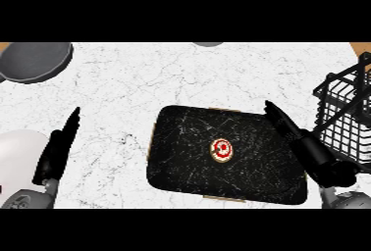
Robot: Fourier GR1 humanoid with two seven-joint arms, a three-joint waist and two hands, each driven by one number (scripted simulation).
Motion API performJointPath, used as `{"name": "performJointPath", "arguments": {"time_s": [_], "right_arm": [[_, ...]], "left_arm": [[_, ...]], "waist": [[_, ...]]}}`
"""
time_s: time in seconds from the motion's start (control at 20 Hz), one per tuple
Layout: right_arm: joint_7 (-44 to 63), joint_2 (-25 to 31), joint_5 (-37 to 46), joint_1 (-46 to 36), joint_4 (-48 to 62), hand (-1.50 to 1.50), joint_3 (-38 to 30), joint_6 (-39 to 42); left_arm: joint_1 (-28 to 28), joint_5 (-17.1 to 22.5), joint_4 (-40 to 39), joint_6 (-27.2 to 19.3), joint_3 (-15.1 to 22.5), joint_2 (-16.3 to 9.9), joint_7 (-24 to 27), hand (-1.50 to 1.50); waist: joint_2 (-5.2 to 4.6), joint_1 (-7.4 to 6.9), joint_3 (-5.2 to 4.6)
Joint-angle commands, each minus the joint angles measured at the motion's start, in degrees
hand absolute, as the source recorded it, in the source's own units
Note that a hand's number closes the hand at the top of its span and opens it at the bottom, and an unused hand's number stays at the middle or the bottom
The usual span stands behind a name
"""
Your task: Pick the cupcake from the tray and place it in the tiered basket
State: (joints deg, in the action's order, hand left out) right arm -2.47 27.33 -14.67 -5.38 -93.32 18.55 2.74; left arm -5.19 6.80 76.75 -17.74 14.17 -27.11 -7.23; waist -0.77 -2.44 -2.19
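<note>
Your cupcake (223,149) sits near the middle of the black tray (181,162), a little toward its right side, and nothing is touching it yet. Treat it as light and soft: judging by its look, the topping would smear or dent if you squeeze from above, and the small body could tip or roll if you nudge it sideways. Your best hold is probably low on its sides, thumb against one flank and fingers against the other, coming down over it and closing gently round the base, not the top. From overhead it shows as a small round thing with a pale tan rim, white frosting and a red swirl or dot pattern at the centre; it looks tiny against the dark speckled tray. Your right hand (304,142) lies over the tray's right edge with its fingers straight and extended, released and holding nothing, near the cupcake but apart from it. Your left hand (58,147) rests at the left on the white marble counter (145,83), fingers straight too, well clear of the tray. The black wire basket (348,117) stands just beyond the right hand at the counter's right edge, so the carry should be short. A dark round pan (33,61) sits at the far left corner.
</note>
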Motion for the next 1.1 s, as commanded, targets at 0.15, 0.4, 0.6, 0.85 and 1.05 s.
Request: {"name": "performJointPath", "arguments": {"time_s": [0.15, 0.4, 0.6, 0.85, 1.05], "right_arm": [[-3.9, -13.1, -18.4, 2.2, 10.4, 1.5, -0.6, 8.6], [-14.1, -25.2, -28.9, 3.8, 10.5, -1.5, -5.0, 11.2], [-13.6, -15.1, -3.5, 4.2, 13.8, -1.5, -1.1, -3.9], [-0.7, -1.1, 11.2, -2.6, 12.7, -1.5, 3.0, -7.2], [12.6, 4.1, 8.1, -9.2, 7.2, -1.5, 4.3, 3.0]], "left_arm": [[2.0, 4.7, -0.2, 3.7, -3.5, -1.0, 1.3, 0.0], [4.0, 8.9, -0.6, 7.0, -5.4, -1.0, 0.8, 0.0], [5.9, 10.1, -2.0, 9.7, -6.9, -2.2, 2.7, 0.0], [5.7, 10.4, -2.2, 10.2, -7.3, -2.3, 2.7, 0.0], [5.3, 10.1, -2.1, 10.1, -7.7, -2.2, 2.4, 0.0]], "waist": [[-0.6, -0.89, 2.6], [0.34, 1.06, 2.45], [0.77, 1.91, 1.98], [0.92, 1.16, 1.75], [0.94, 1.76, 2.02]]}}
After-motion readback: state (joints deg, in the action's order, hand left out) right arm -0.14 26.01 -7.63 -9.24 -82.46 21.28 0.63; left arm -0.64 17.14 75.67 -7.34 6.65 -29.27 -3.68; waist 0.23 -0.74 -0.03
